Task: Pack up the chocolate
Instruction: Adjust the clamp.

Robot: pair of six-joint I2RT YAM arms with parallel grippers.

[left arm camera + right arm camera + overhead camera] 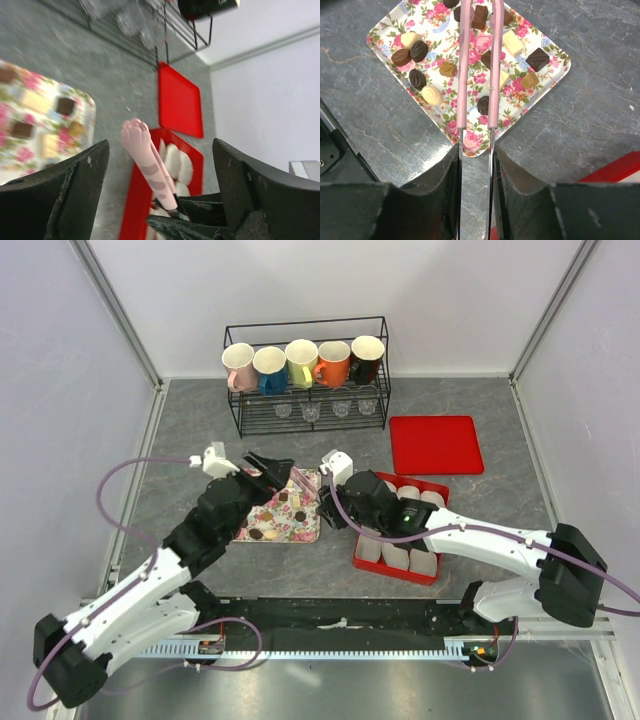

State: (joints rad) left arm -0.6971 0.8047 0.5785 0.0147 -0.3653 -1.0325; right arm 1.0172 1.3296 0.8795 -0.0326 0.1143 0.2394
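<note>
Tabletop scene with two robot arms meeting over a floral tray (pixel 555 70) near the middle of a grey table (pixel 480 510). Chocolate (pixel 418 50) lies scattered on this tray: dark brown ovals and squares, a few cream and tan pieces, some touching one another.

The right gripper (pixel 476 155) is closed on pink tongs (pixel 465 75), gripping their metal shanks between its fingers. The two pink arms run close together and parallel out over the tray and its sweets. Their tips pass out of the wrist picture, so I cannot tell whether they pinch anything.

The left gripper (pixel 160 145) hangs just beside the tongs with its claw spread wide and nothing in it. From its wrist camera, one paw-shaped tong tip shows between the two black fingers, touching neither.

To the right of the tray sits a red box (pixel 358 555) lined with white paper cups (pixel 397 556). No chocolate shows in the cups that can be seen. A flat red lid (pixel 435 444) lies behind the box. At the back stands a black wire rack (pixel 305 405) holding a row of coloured mugs (pixel 302 362).
</note>
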